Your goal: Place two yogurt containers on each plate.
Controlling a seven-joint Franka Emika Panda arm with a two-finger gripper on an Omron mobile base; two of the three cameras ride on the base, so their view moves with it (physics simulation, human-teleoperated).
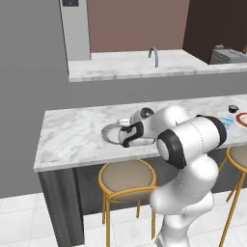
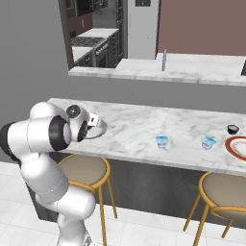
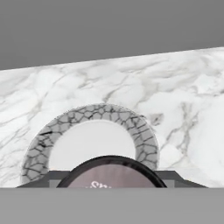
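Nearest the camera on the hand, a dark yogurt cup (image 3: 114,173) with a pale lid sat between the tips of the claw (image 3: 114,181), which appeared part-closed around it and so seemed to be carrying it, though the fingers themselves were mostly hidden. Just beyond it lay the grey-rimmed plate (image 3: 92,118), its crackled rim and bare white centre showing no cups, so the held cup looked poised over the plate's near edge. From the right base view, the claw (image 2: 91,126) hung over that plate (image 2: 100,129) at the near left part of the marble bench (image 2: 144,122). Further along the bench stood two pale blue-and-white cups (image 2: 162,141) (image 2: 208,142), well apart from each other, then another dark cup (image 2: 233,129) just beside the red-rimmed plate (image 2: 237,146). Such a cup would probably be light and fairly stiff, with smooth sides that could slip; taking it across the body below the rim seemed safest, and a gentle squeeze should be enough
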